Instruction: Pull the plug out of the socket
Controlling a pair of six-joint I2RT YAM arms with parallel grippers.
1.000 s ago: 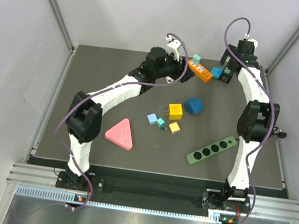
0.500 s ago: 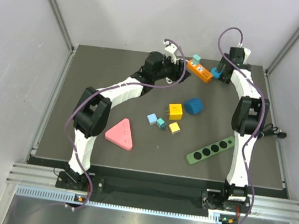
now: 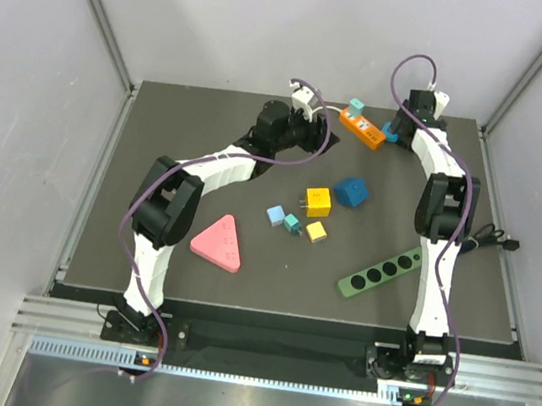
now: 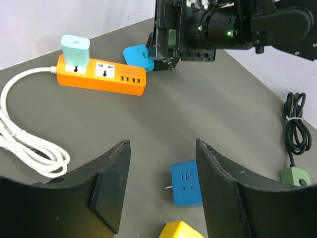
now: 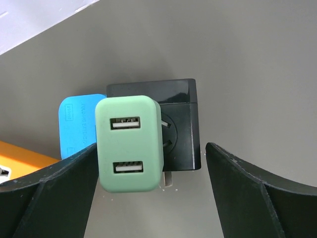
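A mint-green plug [image 5: 130, 144] with two USB ports sits in a black socket block [image 5: 181, 124] lying on the dark table. My right gripper [image 5: 152, 148] is open and straddles both; its left finger is close against the plug's side, its right finger stands apart from the socket. In the top view this gripper [image 3: 405, 131] is at the far right end of the orange power strip [image 3: 361, 128]. A light-blue plug [image 4: 75, 48] stands in that strip's far-left outlet. My left gripper [image 4: 162, 148] hovers open and holds nothing.
A blue flat piece [image 5: 77, 124] lies beside the socket block. The strip's white cable [image 4: 25, 144] is coiled at the left. A blue adapter [image 4: 185, 182], yellow cube [image 3: 318, 202], pink triangle [image 3: 219, 242] and green holed bar [image 3: 383, 272] lie mid-table. A black cable [image 4: 296, 124] lies at the right edge.
My right gripper has moved in over the green plug and socket and its jaws have narrowed a little. The left wrist has swung slightly back and left.
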